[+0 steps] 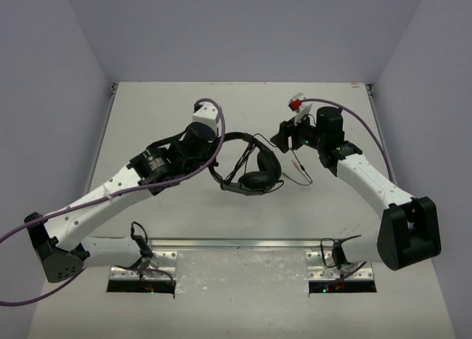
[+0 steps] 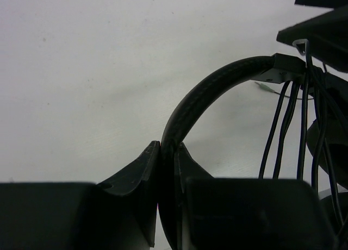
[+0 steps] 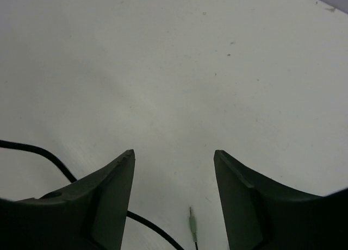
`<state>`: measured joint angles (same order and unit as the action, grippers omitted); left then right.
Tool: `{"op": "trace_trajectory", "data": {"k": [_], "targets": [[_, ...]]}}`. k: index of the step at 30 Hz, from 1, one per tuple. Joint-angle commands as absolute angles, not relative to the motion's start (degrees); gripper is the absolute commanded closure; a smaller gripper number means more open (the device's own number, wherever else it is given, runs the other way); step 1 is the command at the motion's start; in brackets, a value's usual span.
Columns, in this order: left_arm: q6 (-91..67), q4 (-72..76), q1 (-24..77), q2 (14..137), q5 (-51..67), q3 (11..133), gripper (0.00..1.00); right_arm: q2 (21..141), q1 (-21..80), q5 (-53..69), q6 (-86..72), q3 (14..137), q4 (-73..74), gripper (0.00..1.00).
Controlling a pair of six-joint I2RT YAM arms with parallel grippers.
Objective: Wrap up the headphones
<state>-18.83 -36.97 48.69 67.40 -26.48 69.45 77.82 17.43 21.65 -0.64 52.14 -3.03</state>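
From the overhead camera I see the headphones [image 1: 258, 178] near the middle of the table [image 1: 184, 103], between my two arms. The left gripper [image 1: 218, 149] sits at the left end of the headphones' arc. The ear cups [image 1: 267, 163] lie at the right end, a little nearer the arm bases. The right gripper [image 1: 284, 138] is just to the right of the headphones and apart from them. A thin wire trails from the headphones toward the right arm. From up here I cannot tell whether the ear cups rest on the table or hang just above it.

On the left wrist camera, the two fingers [image 2: 142, 168] are clamped on the headband [image 2: 217, 84], pinching it tightly between them. The headband curves up and to the right from the grip. Several strands of the cable [image 2: 286, 125] hang down from its far end, to the right of the grip.

On the right wrist camera, the fingertips [image 3: 117, 176] are spread wide, with only bare table between them, and they hold nothing. A length of cable comes in from the left edge, passes behind the left finger and reappears low in the gap. A small plug [image 3: 192, 225] with a greenish cast lies on the table there, near the bottom edge, touching neither finger.
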Motion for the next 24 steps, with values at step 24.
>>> {"op": "trace_trajectory", "data": {"k": [24], "targets": [[-26.9,-48.9,48.6,68.6,-29.9,91.3,1.0,68.7,10.7,50.8,-19.0,33.9,-28.4,0.01]]}}
